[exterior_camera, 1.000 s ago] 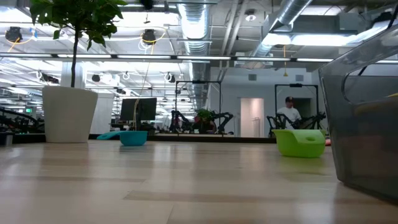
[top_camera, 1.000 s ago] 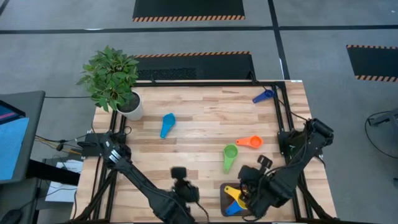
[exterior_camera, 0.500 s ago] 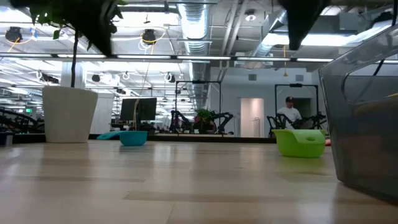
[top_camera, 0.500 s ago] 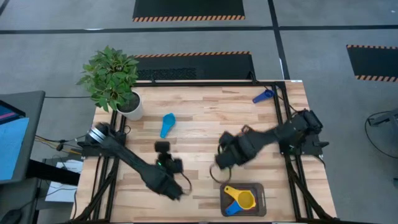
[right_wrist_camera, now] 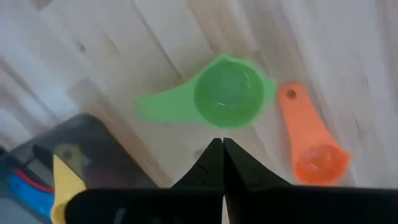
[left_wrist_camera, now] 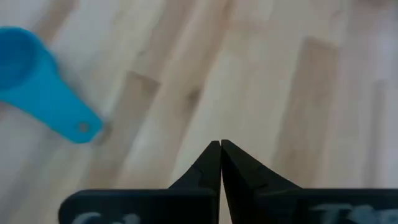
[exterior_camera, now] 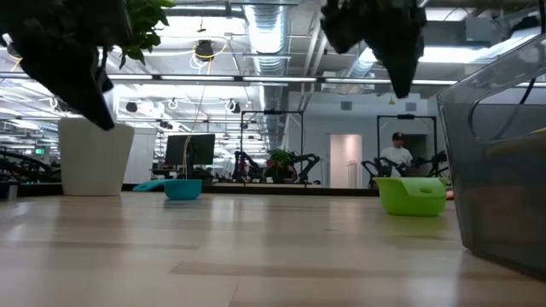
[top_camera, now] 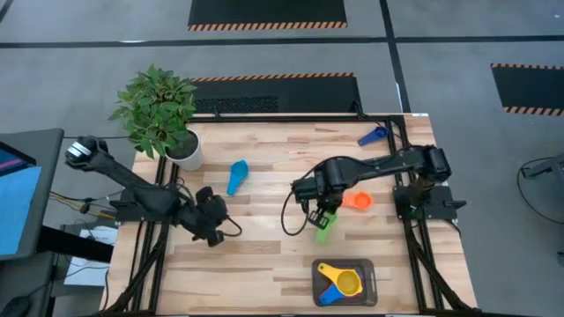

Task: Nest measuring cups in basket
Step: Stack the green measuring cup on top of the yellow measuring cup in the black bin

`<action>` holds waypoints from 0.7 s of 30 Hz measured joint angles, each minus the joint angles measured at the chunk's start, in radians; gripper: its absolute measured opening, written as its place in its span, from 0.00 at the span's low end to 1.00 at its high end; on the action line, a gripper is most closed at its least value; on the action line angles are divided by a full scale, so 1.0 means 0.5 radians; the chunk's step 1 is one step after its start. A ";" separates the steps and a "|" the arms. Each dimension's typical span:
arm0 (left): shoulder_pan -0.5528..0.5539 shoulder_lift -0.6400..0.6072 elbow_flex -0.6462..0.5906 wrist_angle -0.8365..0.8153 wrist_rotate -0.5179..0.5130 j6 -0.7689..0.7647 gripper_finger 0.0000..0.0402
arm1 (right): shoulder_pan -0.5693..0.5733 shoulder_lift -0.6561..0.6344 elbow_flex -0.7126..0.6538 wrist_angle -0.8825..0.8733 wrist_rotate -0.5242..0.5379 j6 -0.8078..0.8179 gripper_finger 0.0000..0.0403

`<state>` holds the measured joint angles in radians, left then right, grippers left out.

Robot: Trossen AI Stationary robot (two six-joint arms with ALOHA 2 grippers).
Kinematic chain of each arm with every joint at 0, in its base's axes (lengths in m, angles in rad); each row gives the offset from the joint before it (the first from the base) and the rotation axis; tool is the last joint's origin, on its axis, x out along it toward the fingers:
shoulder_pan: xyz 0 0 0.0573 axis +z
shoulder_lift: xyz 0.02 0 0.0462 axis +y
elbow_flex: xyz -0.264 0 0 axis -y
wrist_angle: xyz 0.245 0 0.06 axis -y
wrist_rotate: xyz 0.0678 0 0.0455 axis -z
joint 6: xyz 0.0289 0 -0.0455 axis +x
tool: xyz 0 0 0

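High view: right gripper (top_camera: 319, 214) hangs over green cup (top_camera: 323, 225), fingers pressed together, empty. Basket (top_camera: 368, 269) near front edge holds yellow + blue cups. Judgement: spread fingers first, drop onto rim beside handle. Left gripper (top_camera: 214, 234) shut, still moving.

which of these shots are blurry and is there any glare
Left wrist view: soft all over, the light blue cup and wood grain smeared. Right wrist view: the green cup and orange cup are slightly soft. Low view: ceiling lights glare bright; the arms overhead are dark silhouettes. High view: sharp, evenly lit.
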<state>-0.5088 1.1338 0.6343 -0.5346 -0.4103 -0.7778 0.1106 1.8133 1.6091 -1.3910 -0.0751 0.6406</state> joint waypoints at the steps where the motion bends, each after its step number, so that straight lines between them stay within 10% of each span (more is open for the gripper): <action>1: 0.008 -0.035 -0.053 0.089 0.031 -0.015 0.00 | -0.019 -0.004 -0.050 0.019 -0.044 -0.055 0.03; 14: 0.011 -0.096 -0.116 0.553 -0.155 0.151 0.00 | -0.047 0.018 -0.358 0.137 0.045 0.085 0.13; 21: 0.011 -0.096 -0.116 0.651 -0.071 0.069 0.00 | 0.029 -0.044 -0.357 0.091 0.568 -0.107 0.13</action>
<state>-0.5034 1.0859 0.5762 -0.2092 -0.4456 -0.7433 0.1250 1.7910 1.4307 -1.3456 0.2087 0.5870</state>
